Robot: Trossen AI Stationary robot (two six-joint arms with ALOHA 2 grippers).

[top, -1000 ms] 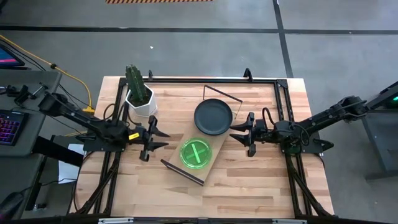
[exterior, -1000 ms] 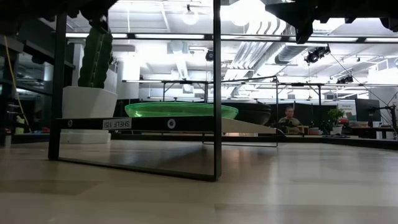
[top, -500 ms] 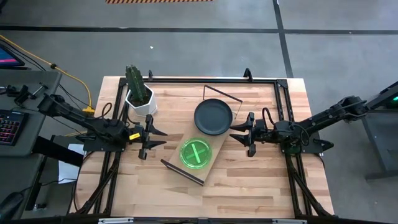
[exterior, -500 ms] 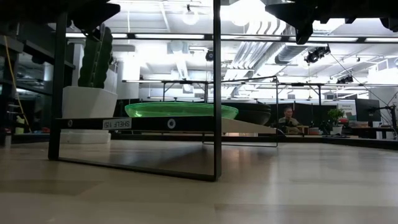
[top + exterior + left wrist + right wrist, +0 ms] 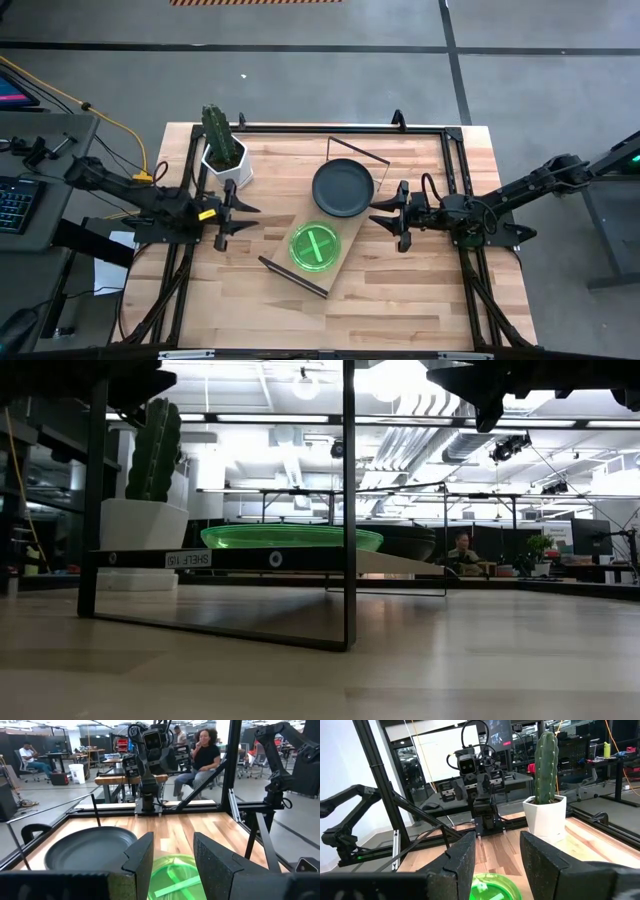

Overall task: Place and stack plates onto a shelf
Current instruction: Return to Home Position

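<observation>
A light-wood shelf (image 5: 352,232) with black frame legs lies slantwise mid-table. A black plate (image 5: 343,187) sits on its far end and a translucent green plate (image 5: 315,246) with stick marks on its near end; both also show in the left wrist view, the black plate (image 5: 90,847) and the green plate (image 5: 175,877). My left gripper (image 5: 243,220) is open and empty, left of the shelf. My right gripper (image 5: 385,214) is open and empty, right of the shelf. Other plates are out of view.
A white pot with a green cactus (image 5: 222,150) stands at the far left of the table. A black metal frame (image 5: 440,130) runs round the table's edges. People sit in the room beyond the table (image 5: 202,755).
My left gripper has drawn back toward the table's left edge, away from the shelf, still open. The plates and the shelf have kept still.
</observation>
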